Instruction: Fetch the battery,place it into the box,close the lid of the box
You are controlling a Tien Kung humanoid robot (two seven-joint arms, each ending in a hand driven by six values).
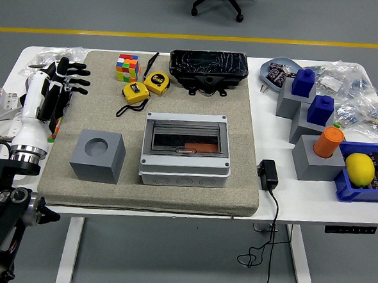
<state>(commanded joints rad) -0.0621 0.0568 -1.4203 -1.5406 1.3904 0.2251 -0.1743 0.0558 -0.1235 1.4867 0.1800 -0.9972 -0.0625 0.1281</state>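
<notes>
Only left hand (63, 77) visible: fingers spread, holding nothing.

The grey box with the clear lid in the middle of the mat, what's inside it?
Through the closed clear lid of the grey box, an orange block shows inside. The lid's reflections and frame hide the rest of the interior.

1. A colour cube (127, 67) sits on the mat just right of the left hand (63, 76).
2. Two yellow tape measures (145, 86) lie farther right (straps trailing).
3. A grey block (98, 156) stands nearer than the hand.
</notes>
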